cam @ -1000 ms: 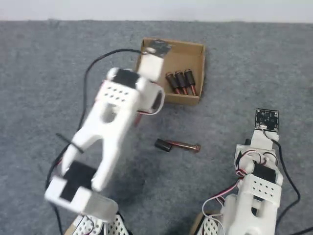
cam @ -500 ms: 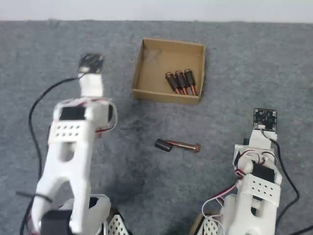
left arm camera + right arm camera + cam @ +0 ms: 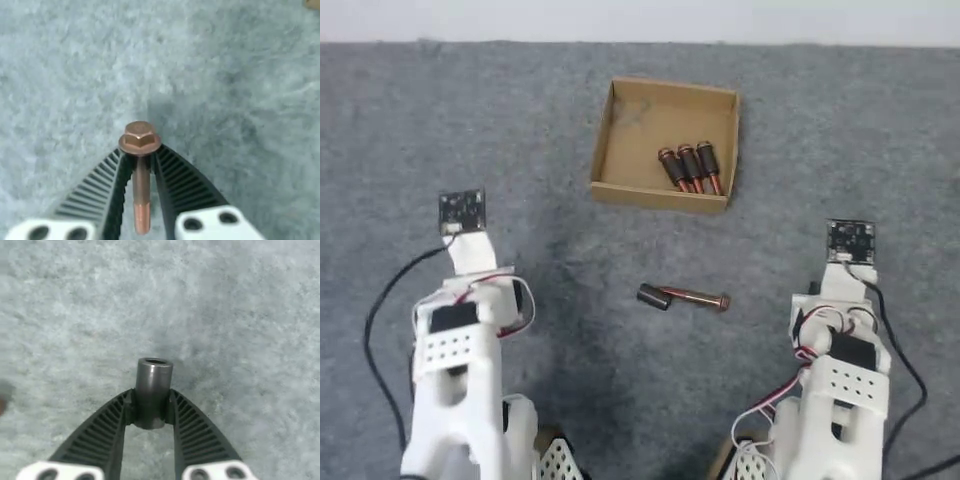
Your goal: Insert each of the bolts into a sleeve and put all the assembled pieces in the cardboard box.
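My left gripper [image 3: 141, 152] is shut on a copper bolt [image 3: 140, 141], hex head pointing away from the wrist, above grey carpet. My right gripper [image 3: 152, 399] is shut on a dark sleeve [image 3: 154, 382], its open end facing away from the wrist. In the high view the left arm [image 3: 468, 305] is drawn back at the near left and the right arm [image 3: 842, 330] at the near right. The cardboard box [image 3: 620, 150] sits at the far centre with three assembled pieces [image 3: 689, 168] in its right half. Another bolt and a loose sleeve [image 3: 682, 297] lie on the carpet between the arms.
Grey carpet [image 3: 790, 130] covers the table up to a pale wall at the far edge. A black cable [image 3: 380, 310] loops beside the left arm. Open carpet lies left and right of the box.
The left arm swung from over the box's left edge out to the left and pulled back toward the near side. The right arm shifted only slightly.
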Controlling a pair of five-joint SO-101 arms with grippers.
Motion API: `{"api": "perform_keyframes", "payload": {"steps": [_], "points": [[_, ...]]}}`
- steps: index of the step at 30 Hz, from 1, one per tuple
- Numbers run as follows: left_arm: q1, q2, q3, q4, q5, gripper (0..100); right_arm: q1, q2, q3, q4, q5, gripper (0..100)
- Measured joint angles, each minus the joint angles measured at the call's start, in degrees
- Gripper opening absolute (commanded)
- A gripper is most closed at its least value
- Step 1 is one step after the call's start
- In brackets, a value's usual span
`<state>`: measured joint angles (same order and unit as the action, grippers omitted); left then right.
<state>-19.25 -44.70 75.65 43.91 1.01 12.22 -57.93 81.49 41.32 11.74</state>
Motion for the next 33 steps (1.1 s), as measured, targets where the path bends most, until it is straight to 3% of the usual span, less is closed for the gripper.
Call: {"api": "perform_keyframes", "payload": {"steps": [5, 13, 24, 33], "points": [[-1.05, -6.86, 4.75, 0.0, 0.0, 1, -4.75, 0.0, 0.09, -6.42, 0.0, 0.9], [-1.32, -18.2, 10.73, 0.0, 0.0, 1, -10.55, 0.0, 0.18, -28.22, 0.0, 0.9], [-1.23, -34.11, 17.76, 0.0, 0.09, 1, -19.69, 0.09, 7.56, -49.76, 0.0, 0.9], [-1.23, -43.96, 20.13, 2.11, 0.09, 1, -21.45, 1.14, 6.95, -55.12, 0.09, 0.8]]}}
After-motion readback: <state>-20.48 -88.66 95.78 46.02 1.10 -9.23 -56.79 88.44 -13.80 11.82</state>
